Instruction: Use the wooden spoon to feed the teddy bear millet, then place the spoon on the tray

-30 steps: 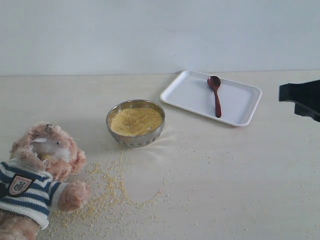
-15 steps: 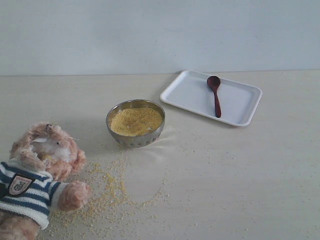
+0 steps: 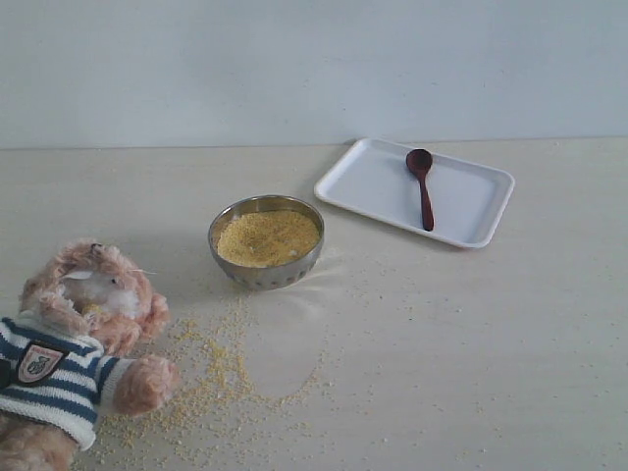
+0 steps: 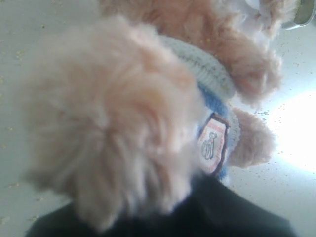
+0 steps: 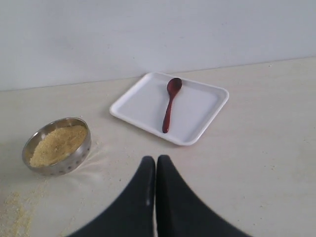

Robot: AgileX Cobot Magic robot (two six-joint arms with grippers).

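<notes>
The teddy bear point(image 3: 78, 339) leans at the near left, grains on its muzzle. Its fuzzy limb point(image 4: 113, 128) fills the left wrist view and runs into my left gripper point(image 4: 163, 219), whose black jaws close around it; the fingertips are hidden by fur. The wooden spoon point(image 3: 424, 191) lies on the white tray point(image 3: 363, 182) at the back right, bowl end toward the wall. Millet point(image 3: 267, 236) fills the steel bowl point(image 3: 266, 270) in the middle. My right gripper point(image 5: 156, 160) hovers shut and empty, short of the tray point(image 5: 197, 111) and spoon point(image 5: 170, 103); it is outside the exterior view.
Loose millet grains point(image 3: 211, 378) lie scattered on the table between the bear and the bowl, with finer specks spreading right. The steel bowl point(image 5: 57, 145) sits to one side of the right gripper. A pale wall closes the back of the table.
The right gripper's dark shape at the right edge of the exterior view a second ago has gone out of that view. The bear, bowl, spoon and tray have not moved.
</notes>
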